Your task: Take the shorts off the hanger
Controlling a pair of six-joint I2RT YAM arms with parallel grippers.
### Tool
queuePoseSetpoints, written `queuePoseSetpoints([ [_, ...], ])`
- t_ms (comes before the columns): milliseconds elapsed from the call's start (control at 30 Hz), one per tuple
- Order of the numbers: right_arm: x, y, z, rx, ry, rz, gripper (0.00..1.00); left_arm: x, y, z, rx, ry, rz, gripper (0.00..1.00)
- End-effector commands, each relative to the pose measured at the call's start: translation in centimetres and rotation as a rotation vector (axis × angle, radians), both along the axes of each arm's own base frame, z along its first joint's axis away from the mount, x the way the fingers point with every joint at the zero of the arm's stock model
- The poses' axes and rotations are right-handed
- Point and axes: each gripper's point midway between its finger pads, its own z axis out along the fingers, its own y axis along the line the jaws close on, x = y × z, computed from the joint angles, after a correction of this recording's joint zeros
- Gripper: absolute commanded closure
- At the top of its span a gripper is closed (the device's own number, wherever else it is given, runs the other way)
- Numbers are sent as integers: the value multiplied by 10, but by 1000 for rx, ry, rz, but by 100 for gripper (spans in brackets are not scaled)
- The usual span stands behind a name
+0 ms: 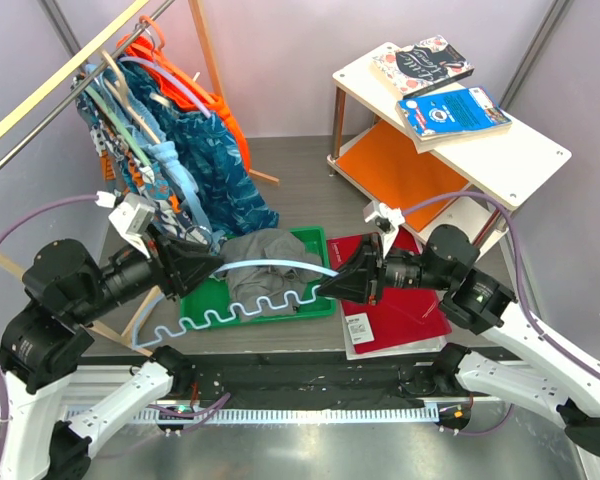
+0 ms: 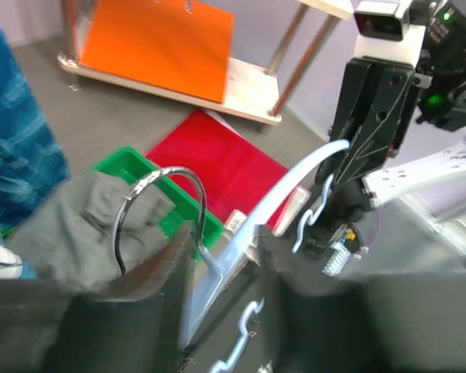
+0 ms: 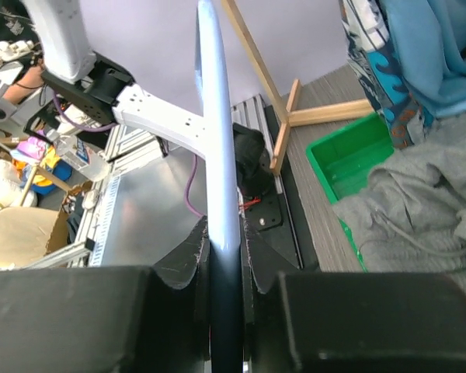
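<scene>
A light-blue plastic hanger hangs level over the green tray, stretched between both grippers. My right gripper is shut on its right arm; the right wrist view has the bar pinched between the jaws. At the hook end, my left gripper stands open. The hanger's neck lies between the parted jaws, with a gap on the right side. The plain grey shorts lie crumpled in the tray, off the hanger. Floral shorts hang on the rack.
A wooden clothes rack with several hangers and garments stands at the back left. At the back right a white shelf carries books above an orange panel. A red folder lies right of the tray.
</scene>
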Motion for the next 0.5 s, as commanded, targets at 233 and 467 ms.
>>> queuePoseSetpoints([
  [233, 14, -7, 11, 34, 5, -107, 99, -12, 54, 46, -124, -187, 243, 25],
  [467, 10, -6, 27, 70, -3, -82, 99, -29, 83, 48, -189, -215, 344, 25],
])
